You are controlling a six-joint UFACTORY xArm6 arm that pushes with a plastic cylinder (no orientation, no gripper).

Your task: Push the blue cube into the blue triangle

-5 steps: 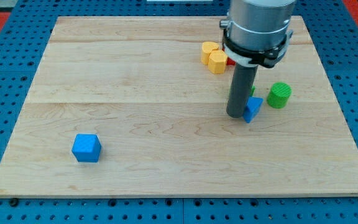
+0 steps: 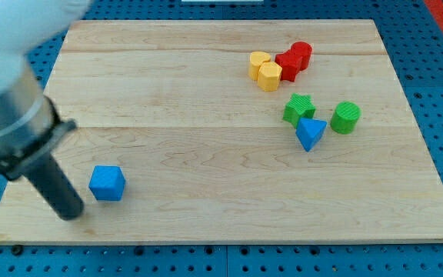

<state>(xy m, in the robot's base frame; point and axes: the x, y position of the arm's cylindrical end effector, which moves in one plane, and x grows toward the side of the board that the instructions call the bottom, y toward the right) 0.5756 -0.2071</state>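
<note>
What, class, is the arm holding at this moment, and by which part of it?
Nothing is held. My tip rests on the board just to the view's left of the blue cube, apart from it; the blue triangle lies far right.

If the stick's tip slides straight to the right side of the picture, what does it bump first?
Probably the blue cube: my tip sits just to its left and slightly lower in the view, so it might only clip the cube's lower edge.

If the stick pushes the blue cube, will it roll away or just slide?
Probably it will slide: the blue cube sits on a flat face on the smooth wooden board. It looks small and likely light. My tip is at its left, slightly lower, so an off-centre push might turn it.
</note>
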